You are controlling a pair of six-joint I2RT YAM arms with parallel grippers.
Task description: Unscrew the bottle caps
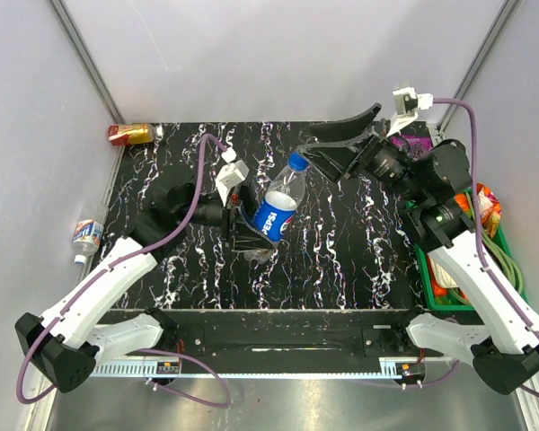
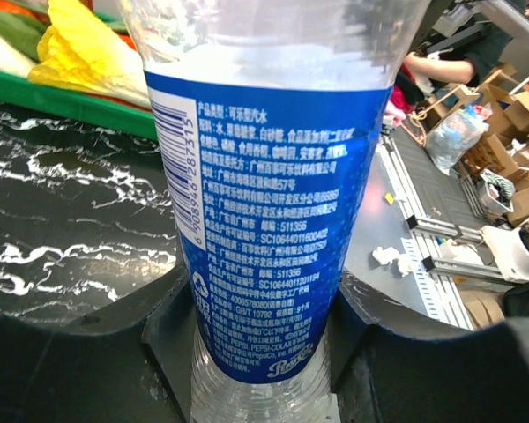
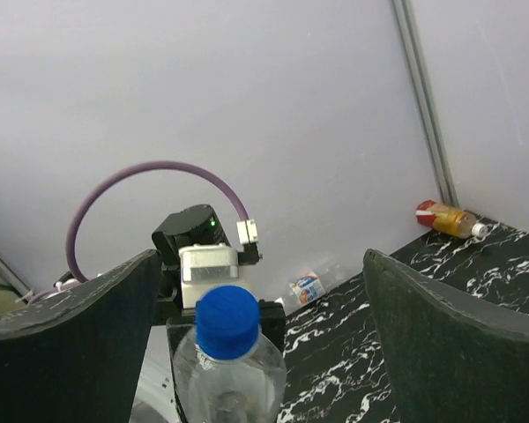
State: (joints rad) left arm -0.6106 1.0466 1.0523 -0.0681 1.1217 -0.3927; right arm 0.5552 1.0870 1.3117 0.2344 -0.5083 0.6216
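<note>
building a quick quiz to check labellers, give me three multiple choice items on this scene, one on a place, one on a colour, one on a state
1. Where is the second bottle?
A. on its side, just past the left edge of the black tabletop
B. upright at the tabletop's middle
C. inside a green bin

2. What colour is the cap on the Pepsi bottle?
A. white
B. red
C. dark blue

3. How is the right gripper?
A. shut on the cap
B. open, astride the cap without touching it
C. out of view

Answers:
1 A, it lies flat beside the left edge.
2 C, the right wrist view shows it blue.
3 B, a gap shows on each side of the cap.
</note>
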